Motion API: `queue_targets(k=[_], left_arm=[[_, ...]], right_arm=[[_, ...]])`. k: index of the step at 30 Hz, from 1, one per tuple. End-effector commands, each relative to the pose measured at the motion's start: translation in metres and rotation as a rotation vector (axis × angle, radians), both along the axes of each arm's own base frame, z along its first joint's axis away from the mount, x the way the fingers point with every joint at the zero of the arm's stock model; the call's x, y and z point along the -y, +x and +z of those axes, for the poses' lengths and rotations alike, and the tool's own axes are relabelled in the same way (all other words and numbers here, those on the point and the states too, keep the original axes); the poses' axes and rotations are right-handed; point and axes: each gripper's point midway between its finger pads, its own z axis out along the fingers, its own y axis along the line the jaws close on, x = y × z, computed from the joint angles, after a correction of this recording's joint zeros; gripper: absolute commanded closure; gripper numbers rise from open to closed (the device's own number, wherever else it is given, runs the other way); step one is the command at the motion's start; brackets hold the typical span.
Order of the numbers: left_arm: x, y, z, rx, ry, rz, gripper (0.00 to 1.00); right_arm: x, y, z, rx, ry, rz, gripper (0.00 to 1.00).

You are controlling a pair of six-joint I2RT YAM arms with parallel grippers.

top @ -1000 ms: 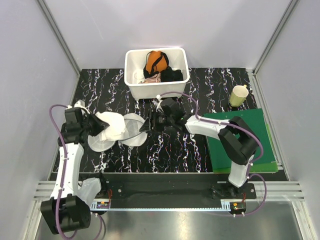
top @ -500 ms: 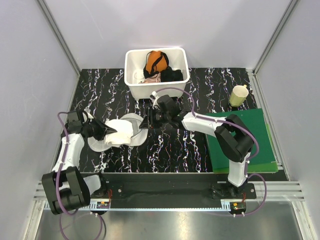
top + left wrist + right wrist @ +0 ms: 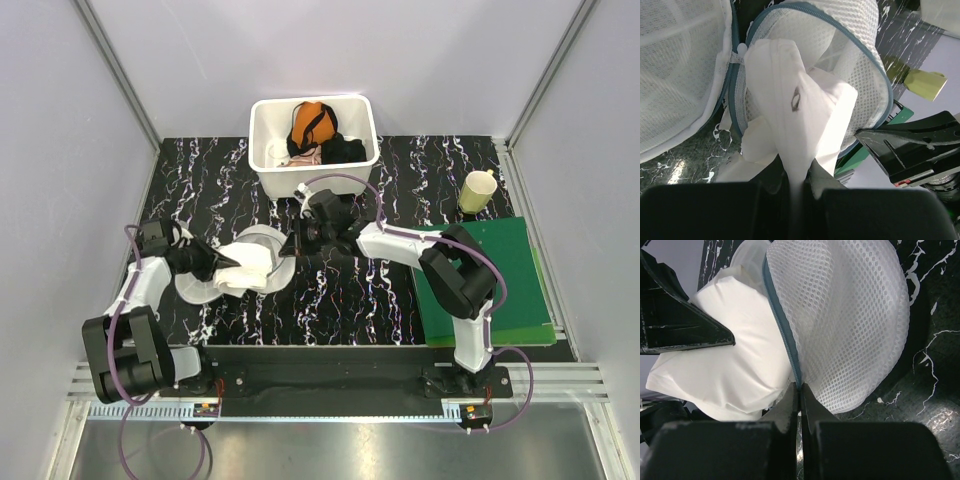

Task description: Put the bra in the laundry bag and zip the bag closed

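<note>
Both jaws clamped — left gripper (image 3: 800,186) on the bra (image 3: 799,112), right gripper (image 3: 800,391) on the laundry bag (image 3: 850,315) rim.

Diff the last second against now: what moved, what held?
The left gripper, shut on the bra, dropped and pushed it rightward into the open mouth of the laundry bag. The right gripper closed its fingers on the bag's zipper rim. Unchanged: the white tub, cup and green mat.

Overhead camera looks down; both wrist cameras closely face the laundry bag (image 3: 855,325).
</note>
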Motion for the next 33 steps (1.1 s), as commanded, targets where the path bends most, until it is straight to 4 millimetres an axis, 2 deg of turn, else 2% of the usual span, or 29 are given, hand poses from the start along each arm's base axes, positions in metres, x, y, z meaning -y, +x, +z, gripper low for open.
queue_targets(k=[1, 8, 12, 14, 15, 17, 19, 20, 21, 22, 23, 26, 27, 30, 33], left_arm=[[0.003, 0.018, 0.013, 0.038, -0.031, 0.007, 1.00], [0.011, 0.046, 0.017, 0.065, -0.039, 0.027, 1.00], [0.015, 0.071, 0.022, 0.164, -0.057, 0.029, 1.00], [0.018, 0.073, 0.015, 0.161, -0.040, 0.040, 1.00], [0.020, 0.081, 0.021, 0.229, -0.033, 0.037, 1.00], [0.024, 0.077, 0.014, 0.257, 0.011, 0.050, 1.00], [0.028, 0.083, 0.021, 0.346, 0.041, 0.049, 1.00], [0.030, 0.078, 0.013, 0.341, 0.043, 0.053, 1.00], [0.031, 0.081, 0.014, 0.382, 0.051, 0.054, 1.00], [0.033, 0.081, 0.009, 0.380, 0.064, 0.065, 1.00], [0.034, 0.074, -0.004, 0.342, 0.050, 0.080, 1.00], [0.041, 0.077, -0.012, 0.370, 0.041, 0.085, 1.00], [0.054, 0.074, -0.019, 0.368, 0.059, 0.053, 1.00], [0.068, 0.073, -0.029, 0.363, 0.112, 0.002, 1.00], [0.073, 0.069, -0.033, 0.360, 0.129, -0.009, 1.00]], right_arm=[[-0.015, 0.000, 0.018, 0.067, 0.020, 0.027, 1.00], [-0.022, -0.012, 0.024, 0.063, 0.025, 0.059, 1.00], [-0.023, -0.015, 0.029, 0.065, 0.029, 0.071, 1.00], [-0.024, -0.017, 0.034, 0.055, 0.041, 0.075, 1.00], [-0.025, -0.017, 0.035, 0.054, 0.045, 0.076, 1.00], [-0.026, -0.019, 0.040, 0.040, 0.060, 0.079, 1.00], [-0.028, -0.021, 0.040, 0.019, 0.068, 0.079, 1.00], [-0.029, -0.022, 0.040, 0.009, 0.074, 0.086, 1.00], [-0.030, -0.024, 0.039, -0.002, 0.078, 0.090, 1.00], [-0.031, -0.024, 0.038, -0.014, 0.083, 0.090, 1.00], [-0.032, -0.024, 0.038, -0.020, 0.083, 0.089, 1.00], [-0.032, -0.025, 0.038, -0.023, 0.084, 0.087, 1.00], [-0.032, -0.024, 0.038, -0.023, 0.083, 0.087, 1.00], [-0.029, -0.023, 0.042, 0.005, 0.075, 0.082, 1.00], [-0.018, -0.023, 0.039, 0.018, 0.023, 0.069, 1.00]])
